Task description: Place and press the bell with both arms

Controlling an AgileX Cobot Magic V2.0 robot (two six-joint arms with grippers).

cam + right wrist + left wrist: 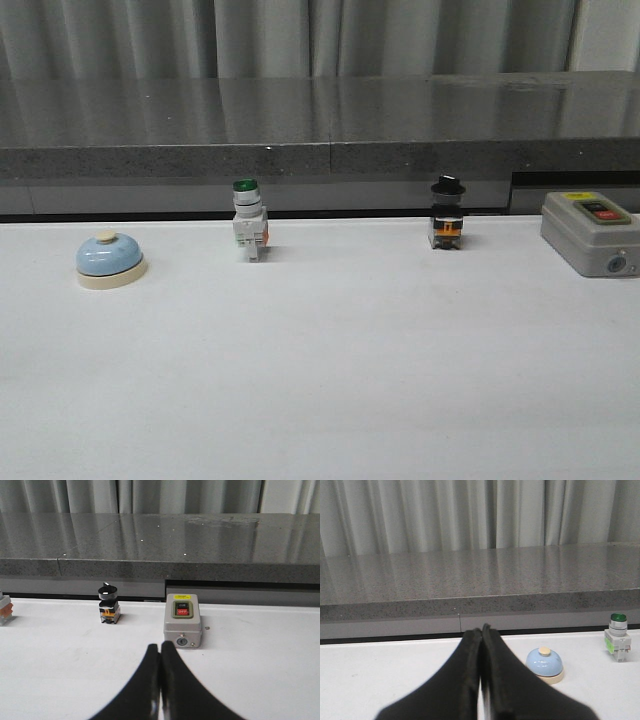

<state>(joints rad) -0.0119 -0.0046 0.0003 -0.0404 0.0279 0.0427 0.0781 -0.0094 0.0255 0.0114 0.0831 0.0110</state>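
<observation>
Black fingers of the left tool [481, 630] meet at their tips, clenched on nothing, high over the white counter [330, 370]. Beyond and below them sits the light-blue desk bell [545, 664], upright, at the counter's left end. Right tool [160, 647] is likewise clenched and empty, high up and well short of the grey switch box [183, 619].

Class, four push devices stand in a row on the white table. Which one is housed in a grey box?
The grey box at the far right end, carrying a red and a dark button on top. The bell, green-capped switch and black-knobbed switch have no box.
</observation>
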